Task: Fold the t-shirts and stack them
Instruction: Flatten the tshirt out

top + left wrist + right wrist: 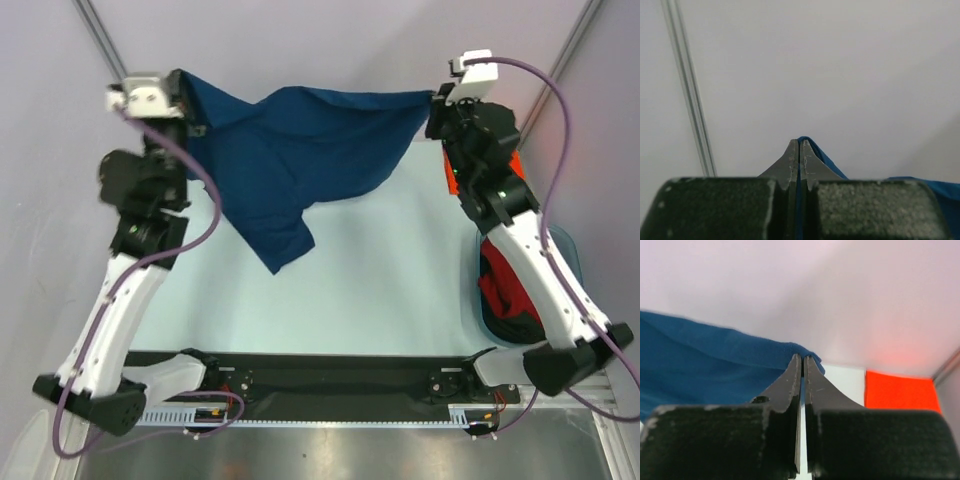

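Holding the navy blue cloth t-shirt [290,160] by two upper corners, my left gripper [799,146] and my right gripper [803,361] are both clenched on its fabric. The shirt hangs spread above the far part of the pale table [400,290]; whether its lowest corner touches the surface cannot be determined. My right arm [530,250] covers most of the clear bluish plastic tub [566,245] at the right edge. Red cloth [498,285] shows inside it, shape indistinct. A bright orange shirt [516,166] shows only as a sliver behind that arm.
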Motion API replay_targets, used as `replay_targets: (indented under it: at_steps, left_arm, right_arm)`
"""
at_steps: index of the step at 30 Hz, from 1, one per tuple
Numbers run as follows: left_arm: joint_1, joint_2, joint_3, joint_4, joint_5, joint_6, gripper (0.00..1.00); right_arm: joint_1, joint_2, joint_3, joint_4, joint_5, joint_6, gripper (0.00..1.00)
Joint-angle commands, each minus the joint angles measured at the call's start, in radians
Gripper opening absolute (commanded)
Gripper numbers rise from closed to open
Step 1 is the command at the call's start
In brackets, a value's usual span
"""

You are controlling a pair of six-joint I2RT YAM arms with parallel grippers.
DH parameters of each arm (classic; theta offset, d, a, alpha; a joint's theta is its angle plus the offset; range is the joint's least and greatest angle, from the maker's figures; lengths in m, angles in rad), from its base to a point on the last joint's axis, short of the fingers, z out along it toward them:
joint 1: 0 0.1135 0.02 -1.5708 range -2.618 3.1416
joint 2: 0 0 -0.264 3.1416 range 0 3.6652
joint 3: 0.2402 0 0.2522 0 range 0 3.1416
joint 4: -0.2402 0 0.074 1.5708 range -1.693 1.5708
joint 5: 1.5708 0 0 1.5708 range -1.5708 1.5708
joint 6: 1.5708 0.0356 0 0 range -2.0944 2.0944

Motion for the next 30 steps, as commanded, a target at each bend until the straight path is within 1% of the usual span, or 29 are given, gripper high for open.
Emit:
replay_targets:
  at_steps: [1,3,4,7,10,14,16,19,22,23,24,25,26,27,28,29,30]
  left_arm:
    - [0.007,-0.198,0.057,0.060,0.047,0.014,0.00]
    - [0.007,-0.266,0.072,0.049,0.075,-0.006,0.00]
    - [0.007,-0.321,0.078,0.032,0.083,-0.014,0.00]
    - [0.007,-0.397,0.127,-0.021,0.112,-0.051,0.01]
    - [0.007,-0.487,0.185,-0.072,0.146,-0.077,0.00]
    - [0.007,-0.507,0.233,-0.117,0.195,-0.100,0.00]
    - [0.007,-0.481,0.245,-0.134,0.222,-0.103,0.00]
    - [0.007,-0.414,0.213,-0.120,0.232,-0.107,0.00]
    - [0.007,-0.349,0.094,-0.030,0.221,-0.117,0.00]
    - [0.007,-0.334,0.002,0.003,0.216,-0.121,0.00]
    - [0.007,-0.293,-0.044,0.068,0.215,-0.121,0.00]
    - [0.007,-0.273,-0.139,0.101,0.218,-0.124,0.00]
    - [0.007,-0.242,-0.191,0.136,0.212,-0.124,0.00]
    - [0.009,-0.210,-0.243,0.221,0.203,-0.124,0.00]
    - [0.007,-0.131,-0.334,0.260,0.192,-0.123,0.00]
    - [0.009,-0.084,-0.374,0.337,0.143,-0.111,0.00]
    - [0.010,-0.034,-0.406,0.363,0.117,-0.109,0.00]
  right_arm:
    - [0.064,-0.176,0.063,0.161,0.035,-0.130,0.00]
    - [0.116,-0.222,0.063,0.153,0.055,-0.187,0.00]
    - [0.165,-0.271,0.066,0.147,0.060,-0.205,0.00]
    - [0.261,-0.345,0.070,0.101,0.073,-0.221,0.00]
    - [0.280,-0.434,0.087,0.049,0.009,-0.175,0.00]
    - [0.282,-0.446,0.124,-0.004,-0.052,-0.114,0.00]
    - [0.280,-0.429,0.127,-0.005,-0.063,-0.103,0.00]
    - [0.280,-0.373,0.104,0.015,-0.048,-0.110,0.00]
    - [0.277,-0.313,-0.004,0.088,-0.011,-0.139,0.00]
    - [0.269,-0.295,-0.035,0.126,-0.011,-0.133,0.00]
    - [0.227,-0.258,-0.110,0.157,-0.026,-0.126,0.00]
    - [0.202,-0.241,-0.155,0.180,-0.057,-0.107,0.00]
    - [0.172,-0.229,-0.202,0.256,-0.066,-0.072,0.00]
    - [0.120,-0.194,-0.330,0.312,-0.078,-0.051,0.00]
    - [0.093,-0.173,-0.381,0.363,-0.097,-0.031,0.00]
    - [0.072,-0.143,-0.438,0.462,-0.101,-0.002,0.00]
    - [0.050,-0.106,-0.515,0.513,-0.088,0.006,0.00]
